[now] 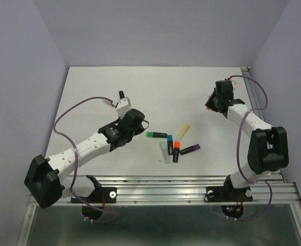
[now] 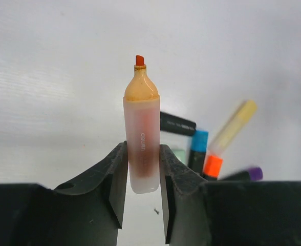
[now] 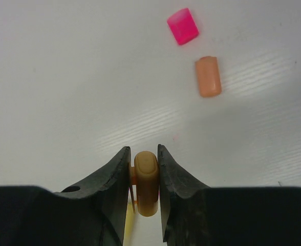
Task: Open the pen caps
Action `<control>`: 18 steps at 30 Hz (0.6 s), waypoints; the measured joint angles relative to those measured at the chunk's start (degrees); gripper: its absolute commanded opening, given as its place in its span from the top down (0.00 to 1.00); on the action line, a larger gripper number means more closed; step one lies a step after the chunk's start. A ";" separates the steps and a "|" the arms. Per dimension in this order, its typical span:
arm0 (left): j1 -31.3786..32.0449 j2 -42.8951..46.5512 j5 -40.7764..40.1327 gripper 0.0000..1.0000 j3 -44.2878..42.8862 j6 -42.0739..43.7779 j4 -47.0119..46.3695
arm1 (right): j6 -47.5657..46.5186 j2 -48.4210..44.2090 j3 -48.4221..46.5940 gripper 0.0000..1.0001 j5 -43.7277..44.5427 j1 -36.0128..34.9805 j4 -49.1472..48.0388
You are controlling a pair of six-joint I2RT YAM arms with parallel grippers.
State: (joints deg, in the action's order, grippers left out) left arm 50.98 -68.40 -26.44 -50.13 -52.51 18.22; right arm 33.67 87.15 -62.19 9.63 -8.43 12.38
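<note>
A white table (image 1: 114, 82), 3 lilac walls (image 1: 155, 31) around, metal rail (image 1: 166, 187) in front.

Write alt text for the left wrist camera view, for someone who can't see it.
The left end effector clamps a pale, uncapped highlighter by its rear end, orange tip pointing away from the camera. Beyond it, other highlighters lie clustered on the white table.

Open tabletop (image 1: 155, 87) across far half; pen cluster (image 1: 172, 143) blocking front centre, pink cap (image 3: 183, 26) and peach cap (image 3: 208, 77) loose on right side.
</note>
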 measured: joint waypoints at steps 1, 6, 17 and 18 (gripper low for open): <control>-1.79 -0.44 -0.20 1.00 -0.50 0.92 0.11 | -0.24 1.51 0.00 0.99 0.37 0.35 0.76; -13.73 -6.49 0.59 1.00 -3.21 5.25 0.57 | -1.73 8.07 -0.04 0.96 1.60 0.44 3.06; -26.03 -19.78 2.82 0.97 -8.59 11.02 2.71 | -2.91 17.16 -3.91 0.83 7.28 0.24 5.84; -26.58 -20.52 3.04 0.94 -9.22 11.58 2.71 | -3.04 17.70 -4.46 0.81 7.61 0.24 5.86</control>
State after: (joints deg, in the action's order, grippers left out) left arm 24.40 -88.92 -23.40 -59.35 -40.93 20.93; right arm 30.63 104.86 -66.65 17.23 -8.19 18.24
